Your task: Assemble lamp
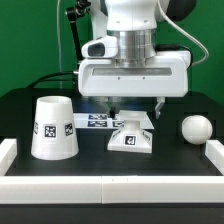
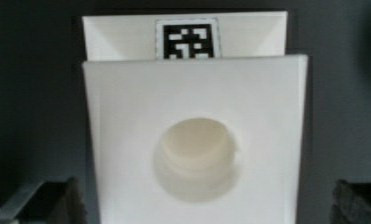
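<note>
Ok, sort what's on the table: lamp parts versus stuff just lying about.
Lamp parts: base, bulb, shade; the open claw hangs above the base.
Lying about: marker board, white border rails.

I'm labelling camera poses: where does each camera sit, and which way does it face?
Exterior view: off the arm, slightly above the table, facing shade, base, bulb; shows the arm and open tool.
Wrist view: on the wrist, looking straight down onto the base's socket; only fingertips show.
Shared: the base and the tool.
</note>
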Robot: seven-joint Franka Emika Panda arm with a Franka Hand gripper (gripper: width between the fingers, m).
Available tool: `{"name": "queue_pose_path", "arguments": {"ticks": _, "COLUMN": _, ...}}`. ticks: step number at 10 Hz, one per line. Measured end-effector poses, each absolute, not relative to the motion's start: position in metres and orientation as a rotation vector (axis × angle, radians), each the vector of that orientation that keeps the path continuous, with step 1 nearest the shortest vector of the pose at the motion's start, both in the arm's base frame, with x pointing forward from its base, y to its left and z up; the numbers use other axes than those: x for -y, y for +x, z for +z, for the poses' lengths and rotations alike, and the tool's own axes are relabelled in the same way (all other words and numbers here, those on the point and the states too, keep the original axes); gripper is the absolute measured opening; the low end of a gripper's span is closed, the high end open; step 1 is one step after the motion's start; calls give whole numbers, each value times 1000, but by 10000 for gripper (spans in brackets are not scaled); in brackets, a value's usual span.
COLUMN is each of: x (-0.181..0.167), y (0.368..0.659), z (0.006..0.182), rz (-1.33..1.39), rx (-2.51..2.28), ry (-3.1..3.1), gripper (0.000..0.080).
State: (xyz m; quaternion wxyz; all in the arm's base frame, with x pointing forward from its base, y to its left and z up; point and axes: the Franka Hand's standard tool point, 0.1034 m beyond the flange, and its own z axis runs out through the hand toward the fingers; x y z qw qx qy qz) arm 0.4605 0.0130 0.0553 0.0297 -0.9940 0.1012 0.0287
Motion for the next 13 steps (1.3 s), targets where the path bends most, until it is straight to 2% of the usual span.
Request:
{"name": "queue_pose_path", "arguments": {"ticks": 1, "x": -15, "y": 460, "z": 53, "rz": 86, "rx": -307, "ry": -3066, "gripper": 592}}
{"name": "queue_pose_path", "arguments": {"ticks": 2, "x": -15, "y": 460, "z": 53, "rz": 86, "rx": -305, "ry": -3066, "gripper": 534}}
{"name": "queue_pose_path", "arguments": {"ticks": 10, "x": -16, "y": 462, "z": 52, "rz": 94, "rx": -287, "ry": -3066, "gripper": 535}}
{"name": "queue_pose_path", "arguments": {"ticks": 13, "x": -26, "y": 510, "z": 54, "rz": 60, "rx": -192, "ry": -3059, "gripper": 535}}
